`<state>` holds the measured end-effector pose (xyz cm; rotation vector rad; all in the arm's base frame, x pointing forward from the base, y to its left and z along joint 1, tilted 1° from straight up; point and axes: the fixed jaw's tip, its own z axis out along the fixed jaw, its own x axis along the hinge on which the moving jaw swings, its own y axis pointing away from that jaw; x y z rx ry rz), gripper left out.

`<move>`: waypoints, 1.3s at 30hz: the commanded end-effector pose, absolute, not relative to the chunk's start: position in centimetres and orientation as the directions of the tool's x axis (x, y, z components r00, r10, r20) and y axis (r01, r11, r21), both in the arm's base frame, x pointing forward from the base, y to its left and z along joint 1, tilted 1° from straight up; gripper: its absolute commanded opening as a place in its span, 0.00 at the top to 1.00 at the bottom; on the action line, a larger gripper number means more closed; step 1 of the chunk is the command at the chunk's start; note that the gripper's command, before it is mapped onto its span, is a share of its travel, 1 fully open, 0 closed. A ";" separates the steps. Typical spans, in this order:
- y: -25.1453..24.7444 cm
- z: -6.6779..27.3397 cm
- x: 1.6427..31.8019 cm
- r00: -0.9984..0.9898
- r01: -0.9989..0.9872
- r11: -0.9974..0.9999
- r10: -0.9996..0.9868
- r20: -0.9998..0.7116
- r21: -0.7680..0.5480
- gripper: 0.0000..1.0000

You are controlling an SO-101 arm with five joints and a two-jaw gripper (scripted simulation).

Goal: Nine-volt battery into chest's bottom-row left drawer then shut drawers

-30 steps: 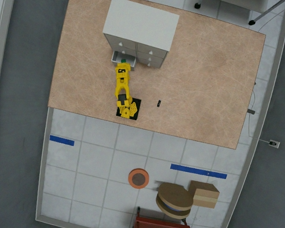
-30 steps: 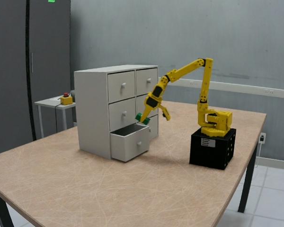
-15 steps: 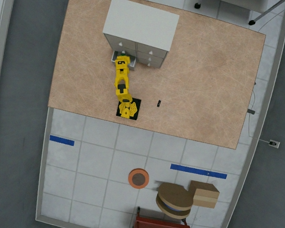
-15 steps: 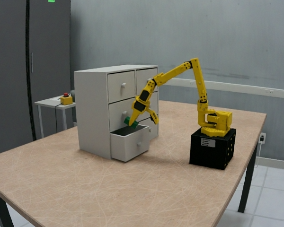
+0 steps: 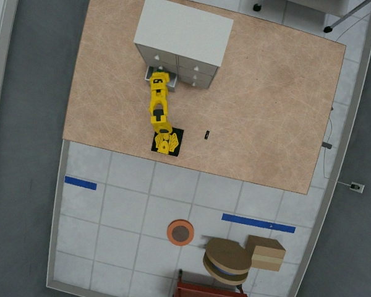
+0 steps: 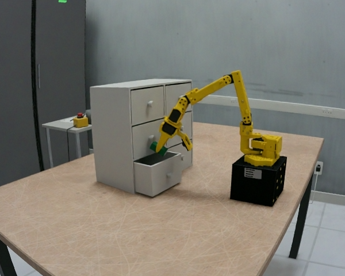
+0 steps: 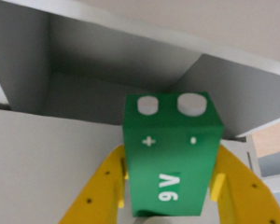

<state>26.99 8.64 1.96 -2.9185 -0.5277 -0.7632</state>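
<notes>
The green nine-volt battery (image 5: 159,70) (image 6: 163,150) (image 7: 173,159) is held in my gripper (image 7: 170,179), which is shut on it. Its terminals point forward in the wrist view. The grey-white chest (image 5: 185,28) (image 6: 111,133) stands at the back of the table. Its bottom-left drawer (image 5: 172,84) (image 6: 167,175) (image 7: 117,44) is pulled partly out. The battery is just above that drawer's opening, close to the front of the middle-left drawer (image 6: 141,142) (image 7: 47,159). The visible part of the open drawer's inside holds nothing. The other drawers look shut.
A small black object (image 5: 206,135) lies on the table, right of the arm's black base (image 5: 180,134) (image 6: 253,187) in the top view. The middle-left drawer's knob (image 6: 150,137) is close beside the battery. The open drawer's front wall sticks out toward the arm.
</notes>
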 end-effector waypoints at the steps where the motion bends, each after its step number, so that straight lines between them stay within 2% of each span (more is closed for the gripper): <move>1: 9.0 2.5 27.4 0.806 0.350 -0.937 0.305 0.508 0.007 1.00; 39: 9.3 2.8 27.8 0.804 0.355 -0.935 0.310 0.508 0.007 1.00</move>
